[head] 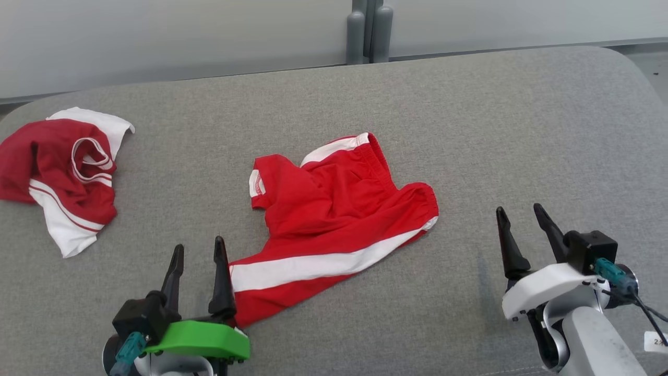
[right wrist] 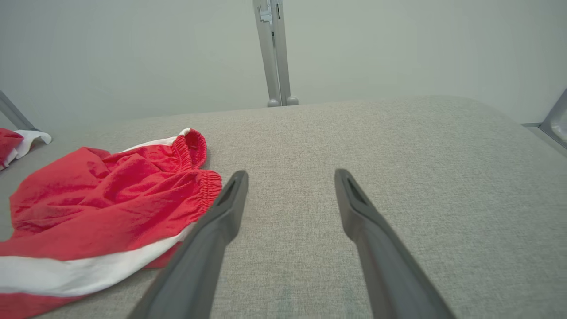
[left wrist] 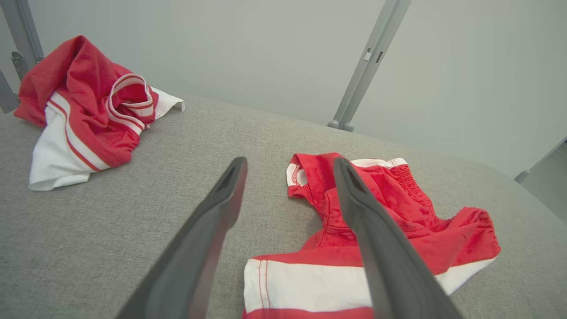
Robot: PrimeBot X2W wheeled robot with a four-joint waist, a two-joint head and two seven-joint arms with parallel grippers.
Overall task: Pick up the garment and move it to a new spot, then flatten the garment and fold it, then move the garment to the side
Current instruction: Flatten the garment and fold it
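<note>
The garment (head: 334,219), bright red shorts with a broad white side stripe and a gathered elastic waistband, lies rumpled mid-tabletop (head: 469,130). The left tool (head: 199,243) stands wide open and empty at its near corner. The right tool (head: 519,209), equally spread, holds nothing, well apart from it. A second red-and-white garment (head: 62,172) sits crumpled far left.

Bright red garment (head: 334,209), with one broad white band along the side and white trim at the leg hem. Darker red second garment (head: 62,172), with white panels and thin red-and-white striping. Plain mid-grey woven table cover (head: 469,130). Black-fingered left gripper (head: 199,243) on a bright green housing (head: 201,337). Black-fingered right gripper (head: 519,208) on a white housing (head: 548,284). One teal connector (head: 608,269) on each. Pale grey wall (head: 156,36) and grey posts (head: 369,31).
</note>
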